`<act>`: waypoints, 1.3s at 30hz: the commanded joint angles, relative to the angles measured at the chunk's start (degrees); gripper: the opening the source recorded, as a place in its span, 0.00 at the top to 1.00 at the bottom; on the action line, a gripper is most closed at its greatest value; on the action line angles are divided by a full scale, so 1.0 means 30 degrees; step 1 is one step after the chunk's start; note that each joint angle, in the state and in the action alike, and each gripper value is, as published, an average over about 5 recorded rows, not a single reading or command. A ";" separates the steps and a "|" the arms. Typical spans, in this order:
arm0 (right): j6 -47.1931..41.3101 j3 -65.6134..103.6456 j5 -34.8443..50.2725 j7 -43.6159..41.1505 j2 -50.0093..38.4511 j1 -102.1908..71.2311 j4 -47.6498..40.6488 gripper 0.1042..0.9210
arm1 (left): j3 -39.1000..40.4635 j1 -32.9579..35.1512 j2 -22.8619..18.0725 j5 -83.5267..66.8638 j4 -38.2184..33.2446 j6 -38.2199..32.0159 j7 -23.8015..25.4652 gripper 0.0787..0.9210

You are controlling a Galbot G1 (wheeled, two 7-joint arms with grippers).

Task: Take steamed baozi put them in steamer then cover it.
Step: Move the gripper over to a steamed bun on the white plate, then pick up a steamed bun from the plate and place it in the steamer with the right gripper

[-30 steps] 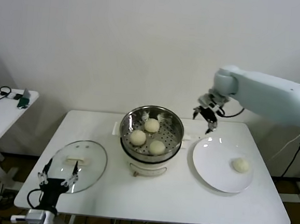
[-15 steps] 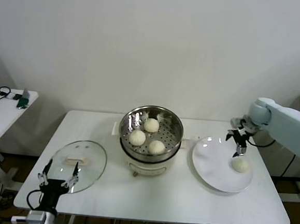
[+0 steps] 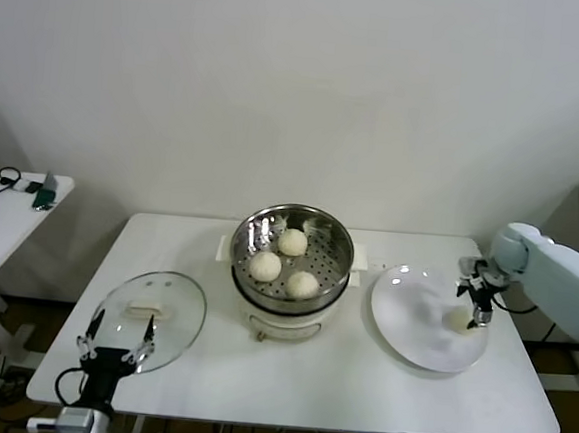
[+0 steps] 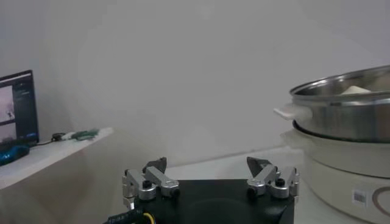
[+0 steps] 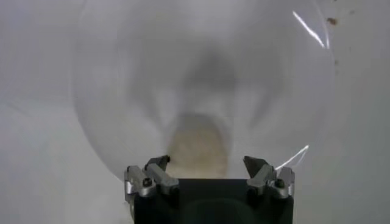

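With three cream-white round buns (image 3: 286,263) in the shiny steel steamer basket (image 3: 339,242), my right gripper (image 5: 207,176) hangs spread over the last bun (image 5: 196,147) on the white plate (image 3: 411,331). Left gripper (image 4: 209,181) idles spread near the clear glass lid (image 3: 177,313), which isn't on yet.

The last steamed baozi (image 3: 459,320) on the white plate (image 3: 411,326) is showing only partly in the head view, with the right gripper (image 3: 479,310) covering its right side. In the right wrist view that bun (image 5: 196,149) is looking blurred, a pale smear, and its lower part is sitting behind the black gripper body. The steamer (image 4: 347,115) is running off the picture's edge in the left wrist view, so only part of its wall is showing, and just a sliver of one bun (image 4: 356,90) is peeking over the rim. The laptop (image 4: 17,106) there is also getting cut by the edge.
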 commanded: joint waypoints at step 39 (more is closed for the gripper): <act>-0.3538 -0.9203 1.3587 0.1192 0.2769 1.0329 0.1946 0.26 | 0.0496 -0.0220 -0.0181 0.0114 -0.0442 0.0012 0.0011 0.12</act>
